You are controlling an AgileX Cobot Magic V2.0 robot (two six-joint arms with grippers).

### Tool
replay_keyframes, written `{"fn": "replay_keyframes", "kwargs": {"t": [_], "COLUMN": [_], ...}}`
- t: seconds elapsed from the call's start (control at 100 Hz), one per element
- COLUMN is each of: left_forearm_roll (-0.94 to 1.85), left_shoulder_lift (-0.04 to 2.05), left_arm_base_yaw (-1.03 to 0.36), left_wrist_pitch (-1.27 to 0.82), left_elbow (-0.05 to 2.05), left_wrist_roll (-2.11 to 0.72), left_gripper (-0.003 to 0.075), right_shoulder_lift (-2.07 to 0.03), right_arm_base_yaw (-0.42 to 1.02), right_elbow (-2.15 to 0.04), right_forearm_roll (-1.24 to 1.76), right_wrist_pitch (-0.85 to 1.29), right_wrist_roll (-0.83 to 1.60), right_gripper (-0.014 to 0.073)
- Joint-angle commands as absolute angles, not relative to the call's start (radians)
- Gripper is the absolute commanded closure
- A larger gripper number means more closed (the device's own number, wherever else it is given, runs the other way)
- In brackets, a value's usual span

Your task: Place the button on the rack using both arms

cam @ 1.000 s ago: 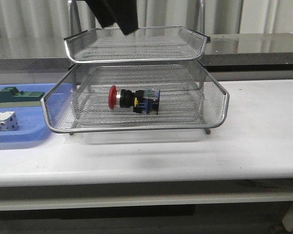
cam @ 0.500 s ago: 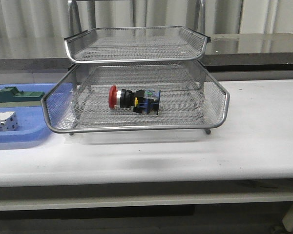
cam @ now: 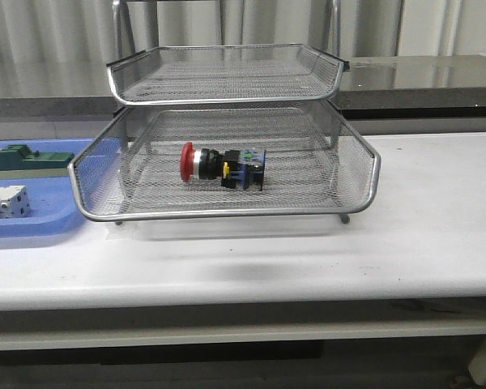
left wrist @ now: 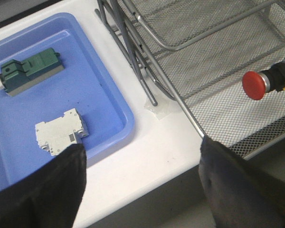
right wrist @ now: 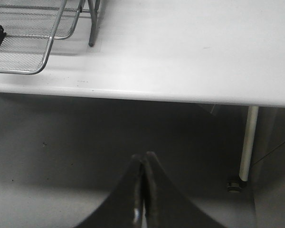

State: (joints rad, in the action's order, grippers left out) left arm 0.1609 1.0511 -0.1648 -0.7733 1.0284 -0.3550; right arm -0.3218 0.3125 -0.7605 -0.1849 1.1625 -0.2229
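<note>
White counter [cam: 421,235] carries the rack [cam: 227,212], where the button [cam: 223,167] lies on its side in the lower mesh tier, red head toward the blue tray [cam: 32,229], while the left tool [left wrist: 142,185] hangs spread wide and the right tool [right wrist: 142,190] is pressed closed, holding nothing.

Left end effector [left wrist: 142,185]: fingers spread wide, nothing between them. Right end effector [right wrist: 143,190]: fingers pressed together, empty.
</note>
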Motion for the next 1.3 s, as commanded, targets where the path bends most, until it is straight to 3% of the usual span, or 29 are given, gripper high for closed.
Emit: {"fn": "replay_keyframes", "kwargs": {"t": [0.0, 0.41, 0.81, 1.29], "left_forearm_roll": [0.185, 0.185, 0.185, 0.185], "left_shoulder_lift": [0.967, 0.636, 0.434, 0.406], "left_arm_base_yaw": [-0.162, -0.162, -0.162, -0.162], "left_wrist_pitch": [-0.613, -0.219, -0.157, 0.015], "left_elbow": [0.969, 0.593, 0.442, 0.328], "left_wrist_roll": [-0.339, -0.240, -0.233, -0.213], "left_gripper": [0.0233, 0.0233, 0.0235, 0.0235], "right_shoulder_lift": [-0.330, -0.330, -0.330, -0.330], "right_arm_base_yaw": [0.304, 0.304, 0.304, 0.304], "right_elbow": [-0.784, -0.784, -0.784, -0.784], "right_forearm_roll": [-0.207, -0.207, -0.207, -0.207], "right_wrist_pitch": [1.106, 1.106, 1.106, 1.106], "right_wrist_roll": [-0.220, -0.220, -0.220, -0.220], "right_gripper": [0.0664, 0.0664, 0.0664, 0.0664]}}
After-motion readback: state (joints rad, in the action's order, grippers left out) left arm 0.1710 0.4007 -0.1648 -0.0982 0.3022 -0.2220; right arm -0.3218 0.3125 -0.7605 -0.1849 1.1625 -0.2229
